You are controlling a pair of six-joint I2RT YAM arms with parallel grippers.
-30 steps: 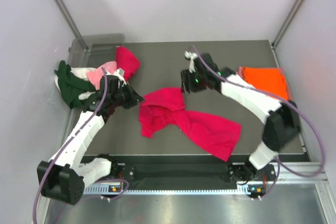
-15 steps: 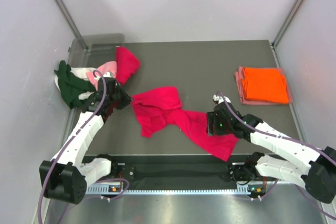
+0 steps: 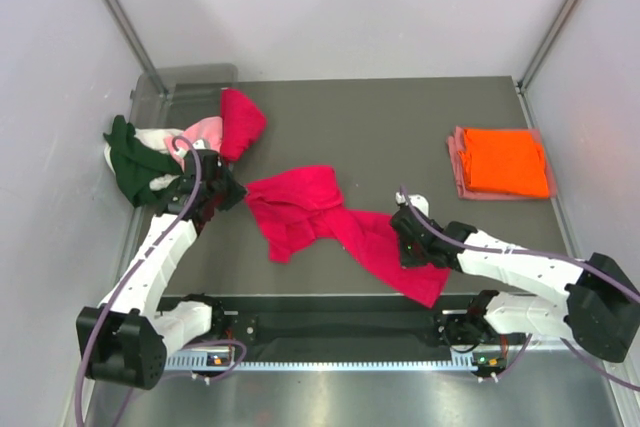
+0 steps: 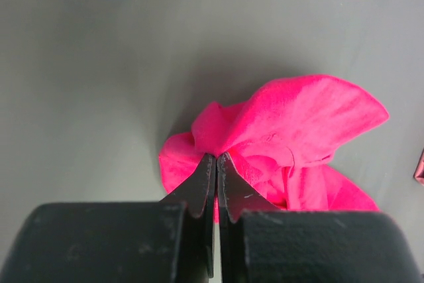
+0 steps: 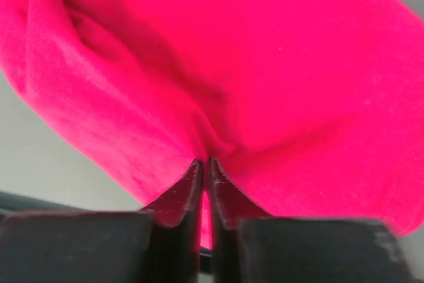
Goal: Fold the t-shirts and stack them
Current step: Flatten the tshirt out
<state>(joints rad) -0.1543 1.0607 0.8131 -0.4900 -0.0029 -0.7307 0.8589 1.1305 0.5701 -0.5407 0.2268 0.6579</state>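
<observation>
The crimson t-shirt (image 3: 330, 222) lay crumpled on the table (image 3: 400, 127) between the pincers. The left gripper (image 4: 216, 162) pinched its left fold and the right gripper (image 5: 204, 166) its near right end. The right arm stretched low. Behind the left gripper, a shirt heap (image 3: 150, 152) lay at the clear bin (image 3: 185, 80). The folded orange t-shirt (image 3: 505, 160) lay beyond the right gripper.

My left arm (image 3: 150, 262) and right arm (image 3: 520, 265) are white, rounded links joined by black motor housings. Each trails a purple cable (image 3: 545, 254) and is bolted to a black rail (image 3: 340, 329), and a small green light (image 3: 481, 358) glows on the right gripper. My left gripper (image 4: 216, 157) and right gripper (image 5: 204, 162) are matte black, with blocky bodies carrying wedge fingers (image 4: 199, 193) that taper to thin tips.
</observation>
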